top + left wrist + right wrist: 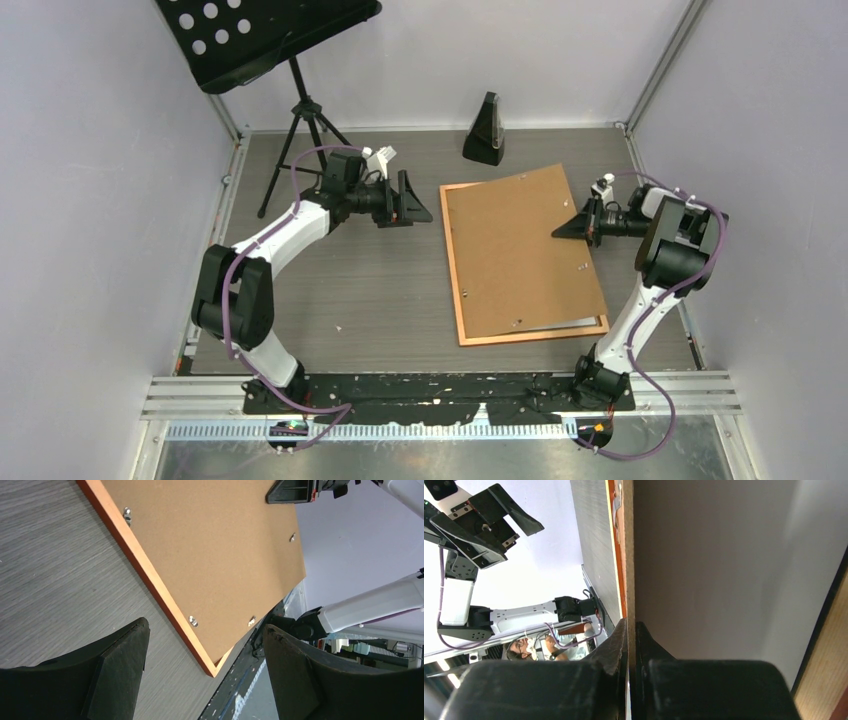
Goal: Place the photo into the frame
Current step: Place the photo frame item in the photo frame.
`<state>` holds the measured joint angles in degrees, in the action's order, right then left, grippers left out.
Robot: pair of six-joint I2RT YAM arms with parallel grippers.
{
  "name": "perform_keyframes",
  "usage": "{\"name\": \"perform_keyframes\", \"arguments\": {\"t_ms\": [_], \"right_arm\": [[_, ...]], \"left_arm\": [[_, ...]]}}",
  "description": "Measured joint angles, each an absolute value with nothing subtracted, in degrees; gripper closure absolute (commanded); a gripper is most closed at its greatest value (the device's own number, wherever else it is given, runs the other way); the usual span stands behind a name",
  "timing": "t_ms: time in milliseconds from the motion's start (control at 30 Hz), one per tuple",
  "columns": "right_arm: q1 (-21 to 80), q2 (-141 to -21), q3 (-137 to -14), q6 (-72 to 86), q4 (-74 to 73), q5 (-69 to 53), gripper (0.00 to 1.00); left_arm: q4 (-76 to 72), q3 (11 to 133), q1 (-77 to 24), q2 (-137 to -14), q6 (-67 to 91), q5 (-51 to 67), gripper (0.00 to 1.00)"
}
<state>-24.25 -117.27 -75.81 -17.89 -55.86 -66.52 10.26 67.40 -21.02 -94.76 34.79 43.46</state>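
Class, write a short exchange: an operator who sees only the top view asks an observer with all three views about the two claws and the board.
Operator: Does the right claw really grip the board?
Observer: Yes. Its wrist view shows both fingers shut on the board's edge.
Operator: Is the left claw holding anything?
Observer: No. Its wrist view shows the fingers wide apart with nothing between them, and the frame corner ahead.

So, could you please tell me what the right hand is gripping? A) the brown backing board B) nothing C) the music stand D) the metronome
A: the right hand is shut on the edge of the brown backing board, which lies skewed over the frame.
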Motion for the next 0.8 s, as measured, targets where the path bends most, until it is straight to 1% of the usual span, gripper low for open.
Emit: {"name": "perform_keyframes", "arguments": {"t_ms": [467,633,700,800], "right_arm": [[-18.2,-112.1,-67.8,-6.8,-41.6,-66.7,0.93],[-17.0,-110.9,-66.3,-4.3,-38.5,-65.6,0.85],[-16.7,-110.8,-65.9,-4.0,-37.6,-64.8,0.80],[-16.4,-110.7,-65.6,-3.9,-36.7,-62.3,0.70]], "left_arm": [[11.1,67.4,-21.0,-94.8,34.0,43.0,0.18],[11.1,67.4,-21.0,-94.8,34.0,43.0,0.18],[11.1,67.4,-21.0,-94.8,34.0,43.0,0.18],[11.1,67.4,-21.0,-94.8,34.0,43.0,0.18]]}}
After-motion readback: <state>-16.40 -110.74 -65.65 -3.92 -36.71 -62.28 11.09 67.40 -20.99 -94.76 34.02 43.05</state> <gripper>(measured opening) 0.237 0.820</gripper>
